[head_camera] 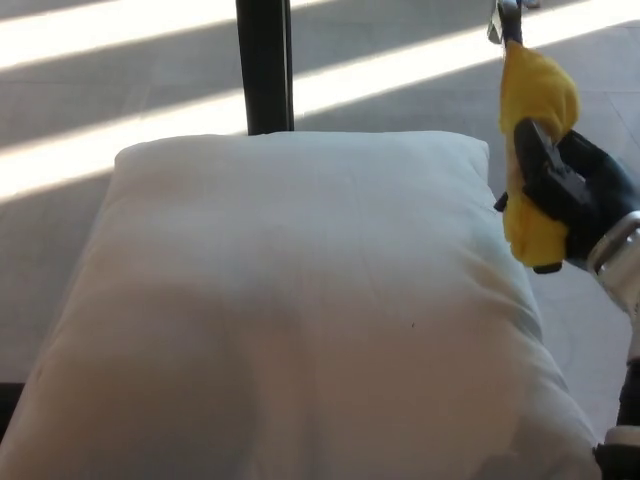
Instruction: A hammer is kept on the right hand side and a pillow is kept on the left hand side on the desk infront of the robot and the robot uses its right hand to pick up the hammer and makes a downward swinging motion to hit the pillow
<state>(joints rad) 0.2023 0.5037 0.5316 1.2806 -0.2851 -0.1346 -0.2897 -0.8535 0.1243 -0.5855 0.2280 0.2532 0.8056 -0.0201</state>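
A large white pillow [300, 310] fills most of the head view, lying flat on the desk. At the right, my right hand [570, 195] is shut on the yellow-wrapped handle of the hammer [535, 110]. The hammer stands nearly upright, raised above the pillow's right edge. Its metal head [505, 15] reaches the top of the picture and is partly cut off. My right forearm [625, 270] comes in from the right edge. The left hand does not show.
A black post [264, 65] stands behind the pillow at top centre. Grey floor with bright sunlight stripes [120, 150] lies beyond. A strip of white desk [590, 340] shows right of the pillow.
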